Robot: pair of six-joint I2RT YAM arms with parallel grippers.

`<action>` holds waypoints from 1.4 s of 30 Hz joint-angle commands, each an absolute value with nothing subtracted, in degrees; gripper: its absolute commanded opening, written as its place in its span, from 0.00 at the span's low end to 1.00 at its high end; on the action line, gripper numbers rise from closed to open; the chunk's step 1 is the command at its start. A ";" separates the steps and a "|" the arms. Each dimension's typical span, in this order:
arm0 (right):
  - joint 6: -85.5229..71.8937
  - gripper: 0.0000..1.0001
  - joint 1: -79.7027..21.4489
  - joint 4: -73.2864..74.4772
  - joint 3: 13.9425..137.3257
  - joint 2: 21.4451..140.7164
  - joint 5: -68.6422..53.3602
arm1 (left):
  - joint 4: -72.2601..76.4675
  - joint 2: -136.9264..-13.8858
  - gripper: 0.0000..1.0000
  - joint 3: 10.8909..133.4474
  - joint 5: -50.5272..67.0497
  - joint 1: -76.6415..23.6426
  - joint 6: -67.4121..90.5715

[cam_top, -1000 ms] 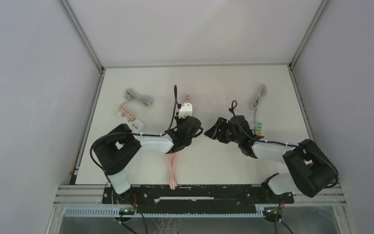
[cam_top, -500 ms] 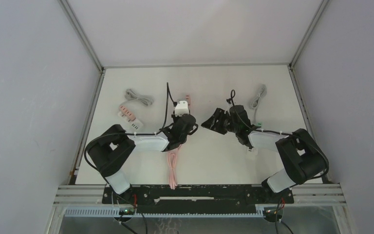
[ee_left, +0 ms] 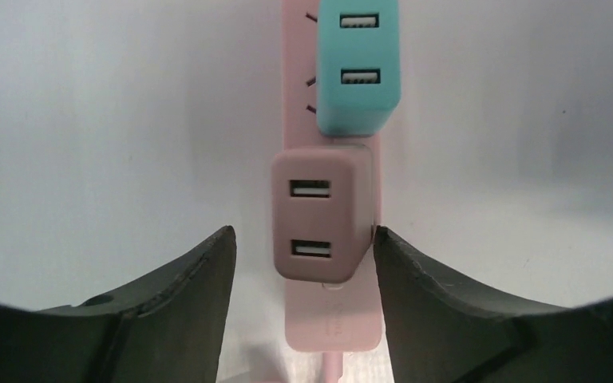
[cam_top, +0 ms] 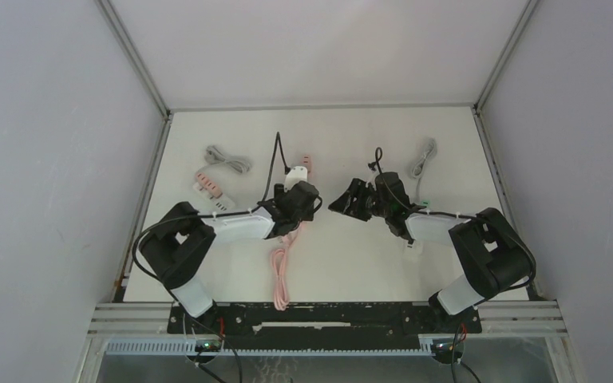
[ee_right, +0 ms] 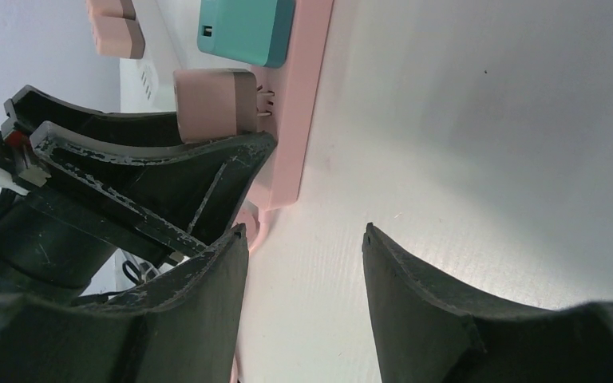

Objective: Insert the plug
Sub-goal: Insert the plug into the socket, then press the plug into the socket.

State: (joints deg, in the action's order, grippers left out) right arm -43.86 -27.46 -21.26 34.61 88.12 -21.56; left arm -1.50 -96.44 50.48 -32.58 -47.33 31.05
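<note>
My left jaws stand open astride the mauve plug (ee_left: 319, 215), one side clear of it, the other against its edge. My right jaws stand open and hold nothing, just beside. The plug sits in the pink power strip (ee_left: 335, 323) next to a teal plug (ee_left: 357, 68), prongs partly showing, mid-counter (cam_top: 351, 263) toward the far edge.

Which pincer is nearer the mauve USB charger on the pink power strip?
Left. The left pincer straddles the mauve USB charger, jaws open either side. The right pincer sits apart, beside the pink power strip.
</note>
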 commanded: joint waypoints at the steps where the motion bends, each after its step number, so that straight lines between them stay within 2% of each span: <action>1: -42.15 0.62 -27.08 -22.38 35.58 87.77 -22.48 | -10.93 -92.75 0.71 53.65 -31.74 -46.36 28.77; 8: -41.27 0.62 -26.65 -21.62 35.13 86.64 -22.75 | -14.12 -87.49 0.76 54.96 -25.95 -44.59 29.81; 16: -41.22 0.62 -26.20 -22.38 34.98 87.06 -24.03 | -15.36 -84.11 0.77 56.67 -14.80 -41.13 32.06; 22: -43.30 0.62 -24.77 -25.92 36.68 90.03 -27.10 | -16.46 -86.08 0.74 58.60 -8.73 -36.88 35.99; 32: -47.15 0.61 -22.84 -28.52 44.98 99.60 -30.66 | -19.71 -92.38 0.59 64.42 -8.51 -36.30 35.39; 42: -48.87 0.61 -23.00 -29.86 49.15 105.57 -32.01 | -23.79 -96.32 0.31 68.75 -9.38 -36.30 33.48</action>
State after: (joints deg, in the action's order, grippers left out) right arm -47.46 -23.09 -26.59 46.04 103.98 -30.70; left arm -21.93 -95.44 64.90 -9.37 -36.32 34.72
